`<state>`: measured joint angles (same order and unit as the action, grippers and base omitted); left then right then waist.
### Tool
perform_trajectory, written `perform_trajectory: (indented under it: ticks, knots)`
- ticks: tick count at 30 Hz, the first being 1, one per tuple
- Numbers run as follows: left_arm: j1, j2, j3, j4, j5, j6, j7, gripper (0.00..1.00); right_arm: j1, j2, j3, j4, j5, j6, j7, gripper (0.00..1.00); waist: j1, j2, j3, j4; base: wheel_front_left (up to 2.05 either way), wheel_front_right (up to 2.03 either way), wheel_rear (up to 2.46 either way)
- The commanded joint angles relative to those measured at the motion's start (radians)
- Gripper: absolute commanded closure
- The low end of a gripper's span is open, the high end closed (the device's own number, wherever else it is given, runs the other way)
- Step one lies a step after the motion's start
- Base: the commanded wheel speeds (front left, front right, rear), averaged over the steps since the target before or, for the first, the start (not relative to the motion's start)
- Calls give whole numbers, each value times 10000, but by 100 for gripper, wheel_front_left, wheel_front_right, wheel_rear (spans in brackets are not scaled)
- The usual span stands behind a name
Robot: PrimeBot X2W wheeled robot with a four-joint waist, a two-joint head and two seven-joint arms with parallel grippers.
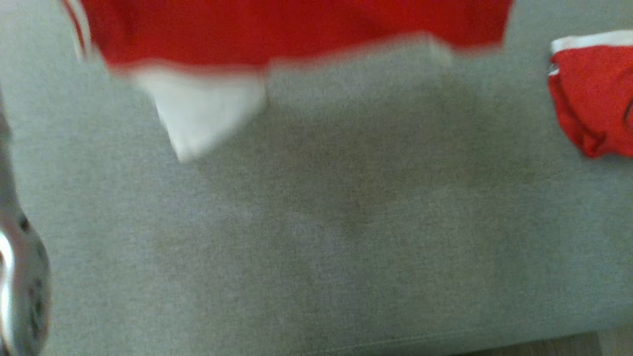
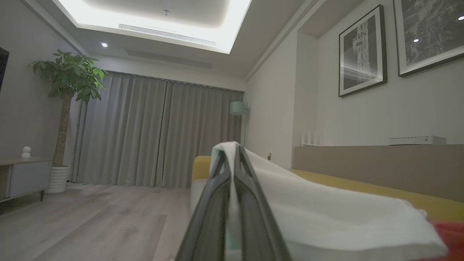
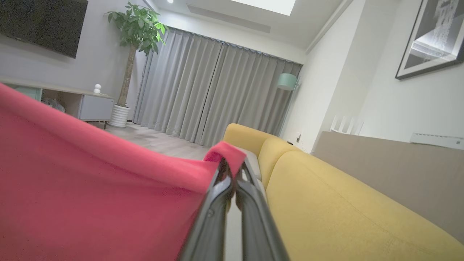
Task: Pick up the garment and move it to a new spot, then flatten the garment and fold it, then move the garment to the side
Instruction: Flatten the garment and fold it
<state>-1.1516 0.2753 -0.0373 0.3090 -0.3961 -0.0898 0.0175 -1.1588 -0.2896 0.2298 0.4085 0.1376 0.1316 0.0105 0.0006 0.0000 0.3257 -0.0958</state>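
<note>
The garment (image 1: 296, 29) is red with white parts. It is up in the air over the grey seat (image 1: 321, 237), not lying on it. It is pulled out wide like washing on a line. Its long way runs from the left side of the grey seat to the right side. Its lower edge has a pale band along it. A white flap (image 1: 207, 109) droops lower than the rest, over the left half of the grey seat. The head view is blurry, so I cannot tell what kind of garment it is.

The left pincer (image 2: 232, 159) is squeezed tight on a white bit of the garment. The white cloth goes over its tips and runs off to one side. It turns red in the bottom corner of the left wrist view.

The right pincer (image 3: 233, 174) is squeezed tight too. It grips a red corner of the garment. The red cloth spreads out wide from its tips.

Another red cloth (image 1: 593, 99) with a white edge lies bunched up on the right end of the grey seat. It is well apart from the garment. A yellow sofa back (image 3: 344, 203) rises beside the grey seat. Grey curtains (image 2: 159, 134) hang far across the room from the grey seat.
</note>
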Motion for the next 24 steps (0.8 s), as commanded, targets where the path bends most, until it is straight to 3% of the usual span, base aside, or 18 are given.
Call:
perform_trajectory:
  ticks: [1,3,5,10,18,24]
  knots:
    - [-717,571,143,-27,211,-60,-223,100,-476,105,44,108,-171,-9,-244,100,-6,0,786,-60,0,0,0]
    - [-2147,637,147,1501,460,-27,-1114,100,-1952,477,-264,1845,-690,-9,-1178,100,-6,0,922,7,0,0,0]
    - [-2824,648,88,2393,579,-48,-1656,100,-2562,698,-503,2785,-1053,-9,-1749,100,-6,0,934,82,0,0,0]
    - [-3249,597,-284,4008,586,-266,-2451,100,-2804,999,-943,4570,-1678,-9,-2502,100,-6,0,831,298,0,0,0]
    - [-1168,398,-1815,4683,443,-402,-2773,100,-954,961,-235,6633,-1587,-9,-2698,100,-6,0,513,772,0,0,0]
    - [1508,1020,-3141,3919,557,-406,-2789,100,240,794,1185,7931,-1062,-9,-2573,100,-6,0,-56,888,0,0,0]
